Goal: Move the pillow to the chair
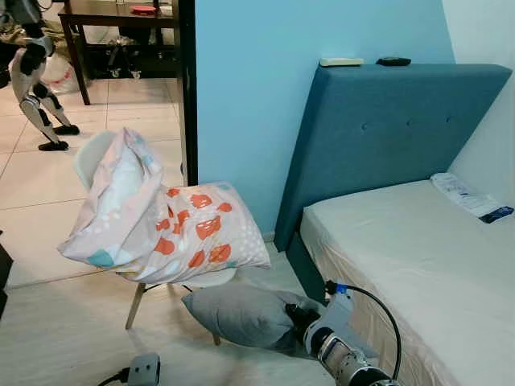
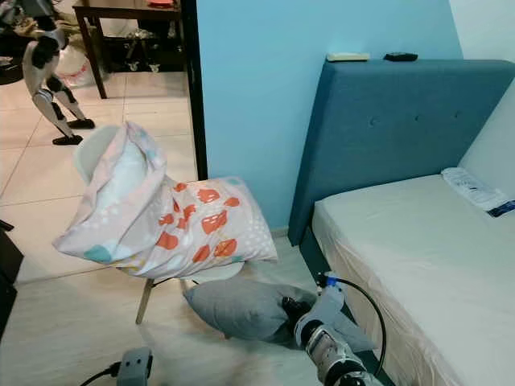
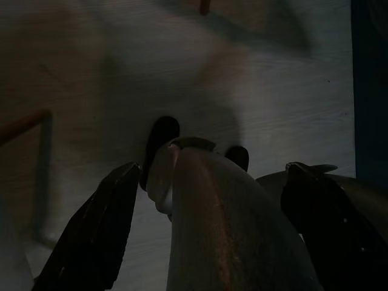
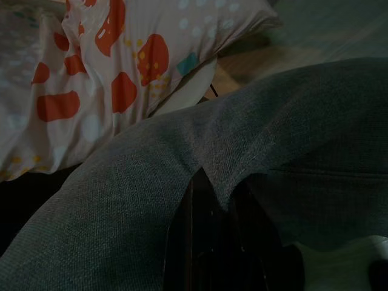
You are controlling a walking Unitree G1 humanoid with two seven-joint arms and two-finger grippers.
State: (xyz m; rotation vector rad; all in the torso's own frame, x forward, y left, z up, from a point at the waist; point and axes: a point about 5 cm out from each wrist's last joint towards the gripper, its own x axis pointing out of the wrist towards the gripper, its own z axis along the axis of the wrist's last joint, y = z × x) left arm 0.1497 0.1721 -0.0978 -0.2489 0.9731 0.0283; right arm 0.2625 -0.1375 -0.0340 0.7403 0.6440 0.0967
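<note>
Right wrist view: the right gripper (image 4: pixel 212 242) has its dark fingers closed on a fold of the grey pillow (image 4: pixel 182 182), pinching the woven fabric near its edge. In the left eye view, this same gripper sits at the lower centre-right of the frame, pressed into the grey pillow's right end, while the pillow hangs above the pale wood floor (image 1: pixel 56 338) just in front of the chair. The white chair (image 1: pixel 92 157), left of centre, already carries a large patterned pillow (image 1: pixel 161 221) with orange and teal shapes, draped over its seat and backrest. To the right stands a bed (image 1: pixel 418 257) with a bare cream mattress and a blue padded headboard (image 1: pixel 386 137) against a light blue wall. The left wrist view is dim; the left gripper (image 3: pixel 206 236) hangs over the floor with its two black fingers spread apart, holding nothing.
</note>
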